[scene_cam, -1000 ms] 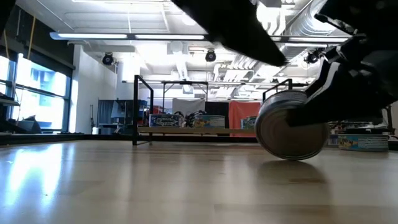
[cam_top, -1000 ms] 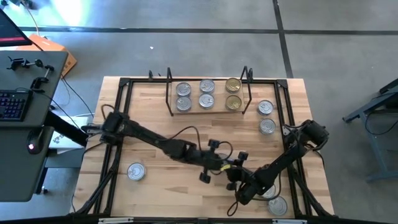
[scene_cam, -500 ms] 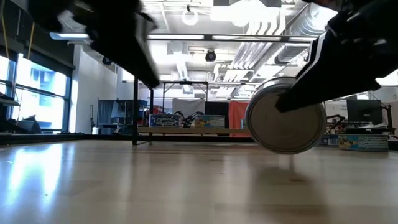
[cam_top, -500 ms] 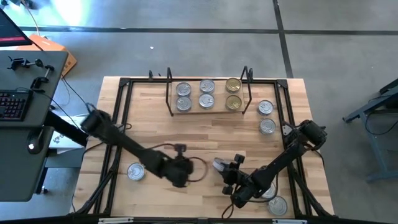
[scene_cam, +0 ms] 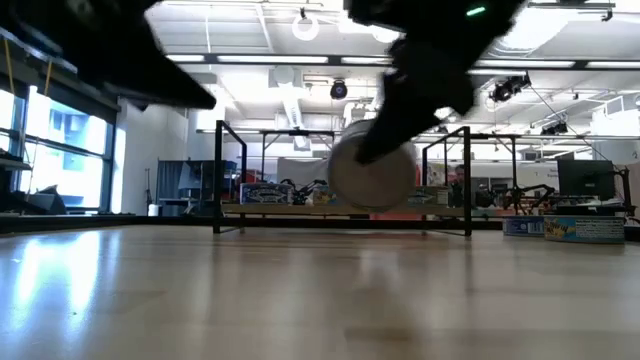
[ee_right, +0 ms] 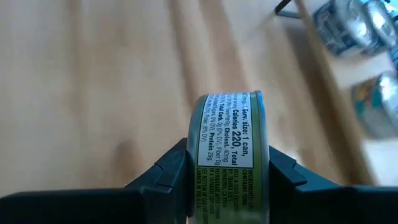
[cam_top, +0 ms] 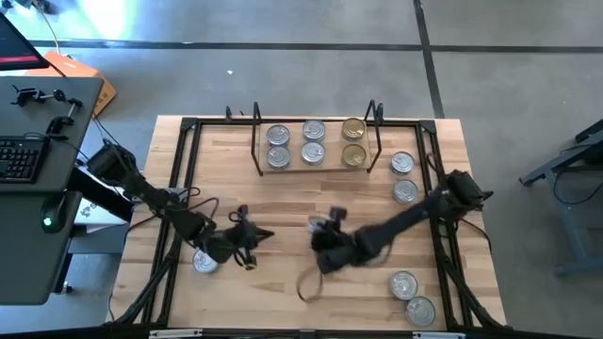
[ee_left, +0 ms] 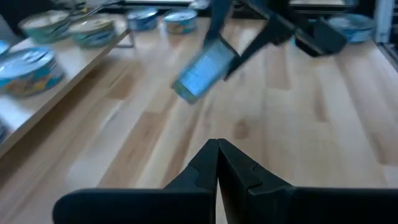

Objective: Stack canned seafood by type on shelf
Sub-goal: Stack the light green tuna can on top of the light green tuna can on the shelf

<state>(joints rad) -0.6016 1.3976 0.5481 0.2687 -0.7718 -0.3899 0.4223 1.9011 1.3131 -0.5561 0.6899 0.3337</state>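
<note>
A rigid, smooth, probably slippery tin [ee_right: 231, 155] is clamped across its flat ends by the right gripper [ee_right: 229, 163]; left gripper's [ee_left: 217, 163] jaws are together

Grey concrete floor [cam_top: 283, 75], ceiling strip lights [scene_cam: 250, 58]

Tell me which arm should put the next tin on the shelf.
Right. The right gripper already grips a tin, lifted off the table, near the shelf. The left gripper, shut and empty, sits farther away.
</note>
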